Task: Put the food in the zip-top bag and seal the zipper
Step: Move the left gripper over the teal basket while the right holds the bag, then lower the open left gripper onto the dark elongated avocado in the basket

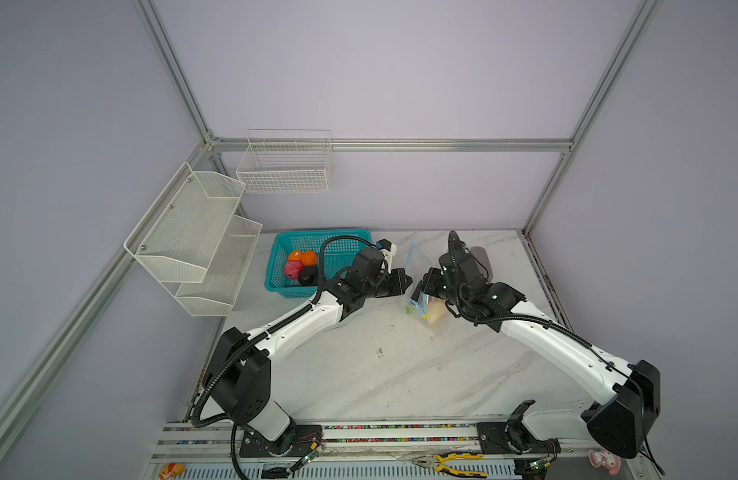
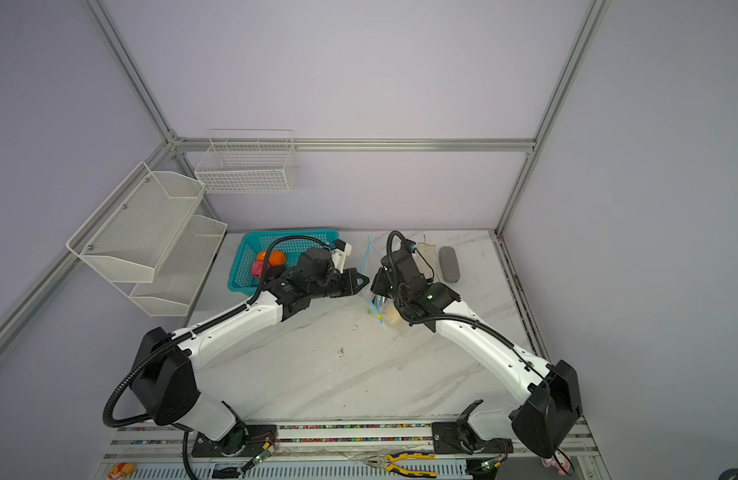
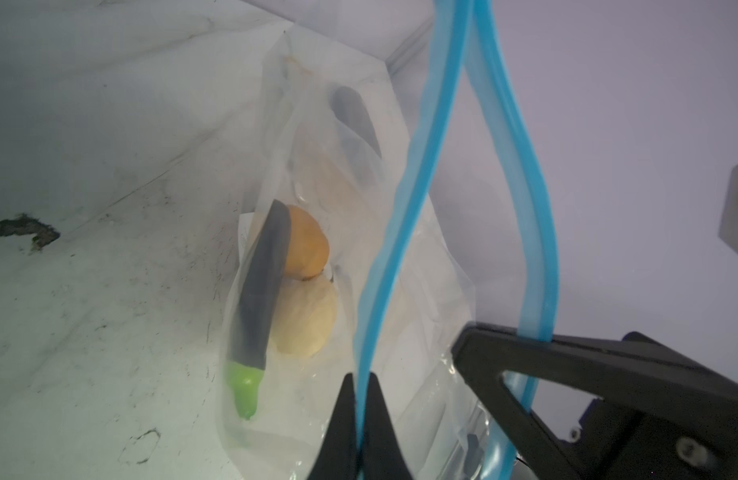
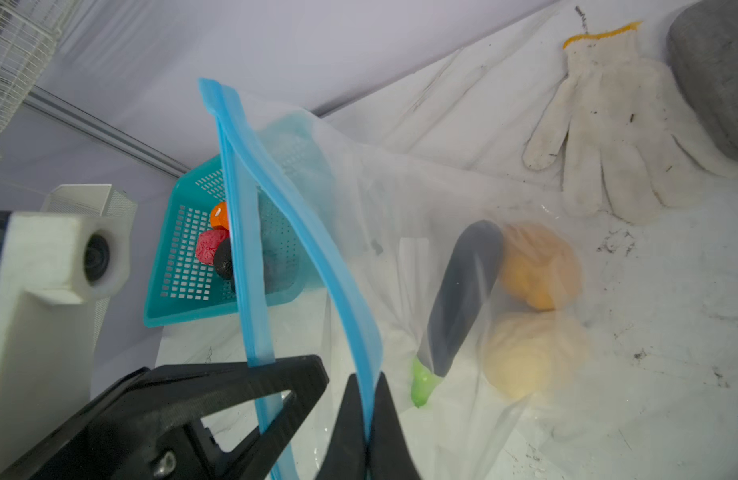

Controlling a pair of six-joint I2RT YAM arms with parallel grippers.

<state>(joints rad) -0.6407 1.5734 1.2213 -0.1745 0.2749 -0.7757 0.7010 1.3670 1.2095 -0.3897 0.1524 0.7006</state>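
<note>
Two grippers: left gripper [image 3: 361,388] and right gripper [image 4: 367,388] are each clamped on one zipper [image 3: 417,187] lip.
Advice: spread the lips gently; more food [image 1: 301,266] lies in the basket [image 1: 317,235], left of centre.

The white marble-patterned table [image 1: 400,374] is scuffed, with a small dark mark [image 1: 380,352] near its middle. A teal mesh basket [image 1: 317,233] stands at the far left corner. Right of it, around the far middle, the clear zip-top bag [image 4: 421,199] rests its lower part on the tabletop. Farther right lies a white knitted work glove [image 2: 425,249], flat, with a grey oblong object [image 2: 449,264] just beside it on the right.
</note>
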